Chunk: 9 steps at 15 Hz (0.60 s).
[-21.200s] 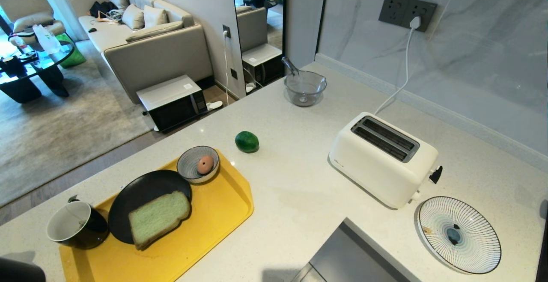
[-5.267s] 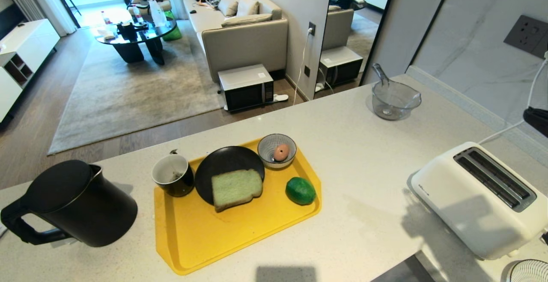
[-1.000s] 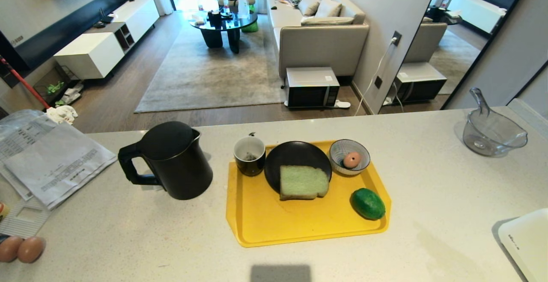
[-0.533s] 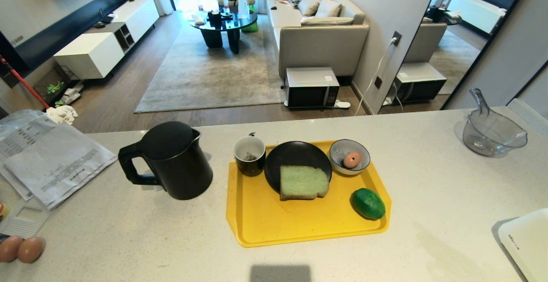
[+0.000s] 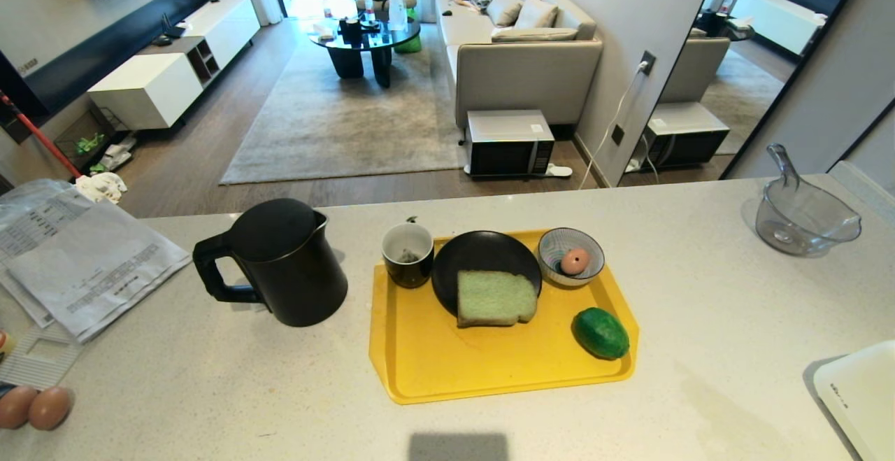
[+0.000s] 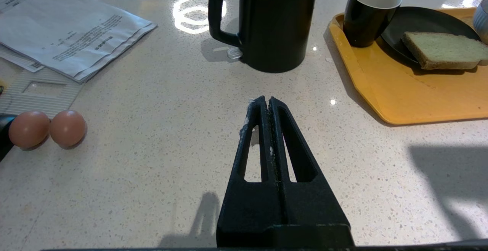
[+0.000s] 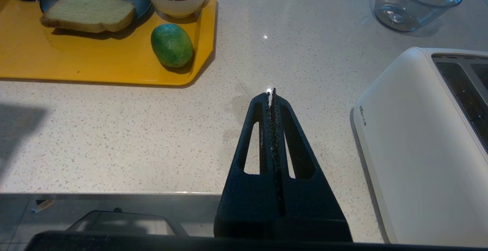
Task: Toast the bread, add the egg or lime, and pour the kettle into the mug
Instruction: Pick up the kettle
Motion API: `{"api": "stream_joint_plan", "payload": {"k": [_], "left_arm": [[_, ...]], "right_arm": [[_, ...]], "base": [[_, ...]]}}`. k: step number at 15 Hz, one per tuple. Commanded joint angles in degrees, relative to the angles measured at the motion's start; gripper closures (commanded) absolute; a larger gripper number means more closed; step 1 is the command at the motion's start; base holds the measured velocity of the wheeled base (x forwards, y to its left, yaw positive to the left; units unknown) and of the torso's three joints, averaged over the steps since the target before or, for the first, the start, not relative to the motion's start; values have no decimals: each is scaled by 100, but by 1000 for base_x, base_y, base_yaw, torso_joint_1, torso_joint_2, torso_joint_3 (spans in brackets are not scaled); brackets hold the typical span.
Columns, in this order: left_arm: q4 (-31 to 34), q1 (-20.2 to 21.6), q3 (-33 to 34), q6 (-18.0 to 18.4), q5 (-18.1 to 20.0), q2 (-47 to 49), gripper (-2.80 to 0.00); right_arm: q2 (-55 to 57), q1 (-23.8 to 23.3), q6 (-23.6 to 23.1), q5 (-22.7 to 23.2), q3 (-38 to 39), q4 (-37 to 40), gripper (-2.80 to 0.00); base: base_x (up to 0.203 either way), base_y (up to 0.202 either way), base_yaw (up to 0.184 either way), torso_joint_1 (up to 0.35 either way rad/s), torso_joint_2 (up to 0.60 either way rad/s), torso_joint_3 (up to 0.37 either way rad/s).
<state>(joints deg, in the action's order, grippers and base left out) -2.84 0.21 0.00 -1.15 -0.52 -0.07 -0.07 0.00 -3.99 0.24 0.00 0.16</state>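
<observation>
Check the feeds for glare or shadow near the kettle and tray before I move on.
Left wrist view: a ring-shaped glare sits on the counter beside the kettle, with a dark shadow near the tray. Head view: even light, one square shadow at the counter's near edge. Right wrist view: small glints only; the lime shows clearly.

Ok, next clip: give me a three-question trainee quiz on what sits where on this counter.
1. True or false: the lime lies on the yellow tray.
2. What does the bread rest on? A) black plate B) striped bowl C) toaster
3. Fill in: the egg sits in the ___.

Key:
1. True.
2. A, the black plate.
3. The striped bowl.
</observation>
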Motion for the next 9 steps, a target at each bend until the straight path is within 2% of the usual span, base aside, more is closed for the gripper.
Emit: {"api": "stream_joint_plan", "payload": {"k": [1, 9], "left_arm": [[-6, 5, 88, -3, -1, -10, 0], [-6, -3, 88, -1, -1, -10, 0]], "right_arm": [[7, 0, -6, 2, 0, 1, 0], [7, 0, 48, -7, 0, -7, 0]], "base": [[0, 0, 0, 0, 0, 0], [0, 0, 0, 0, 0, 0]]}}
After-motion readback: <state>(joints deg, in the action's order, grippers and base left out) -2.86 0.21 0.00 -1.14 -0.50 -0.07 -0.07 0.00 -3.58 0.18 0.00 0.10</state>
